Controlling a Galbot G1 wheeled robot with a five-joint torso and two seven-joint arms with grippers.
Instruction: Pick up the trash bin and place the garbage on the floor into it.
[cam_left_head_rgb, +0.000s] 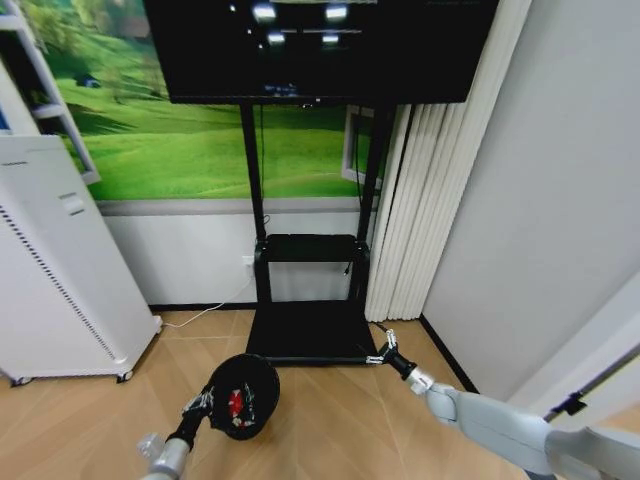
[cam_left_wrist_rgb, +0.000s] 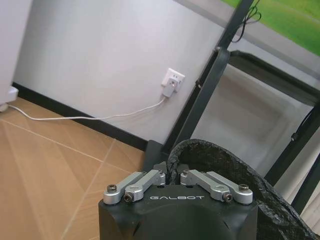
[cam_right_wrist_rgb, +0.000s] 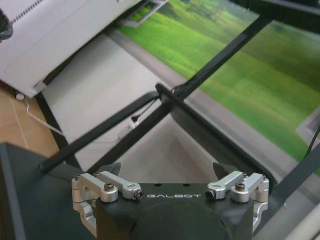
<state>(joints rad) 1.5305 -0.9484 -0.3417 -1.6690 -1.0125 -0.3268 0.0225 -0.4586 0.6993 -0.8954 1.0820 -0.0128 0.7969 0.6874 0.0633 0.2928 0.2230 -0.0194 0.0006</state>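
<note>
A showroom-like room — big screen (cam_left_head_rgb: 320, 45) on a stand, meadow mural (cam_left_head_rgb: 190, 140), pale curtain (cam_left_head_rgb: 425, 220)

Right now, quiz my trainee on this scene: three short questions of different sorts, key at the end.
1. True or false: the left gripper is shut on the rim of the small round black trash bin.
2. Multiple choice: the open right gripper hangs over A) the tall white cabinet, B) the black TV-stand base, C) the pale pleated curtain.
3. Fill in: something ___ in colour shows inside the bin.

Key: 1 true; 2 B; 3 red.
</note>
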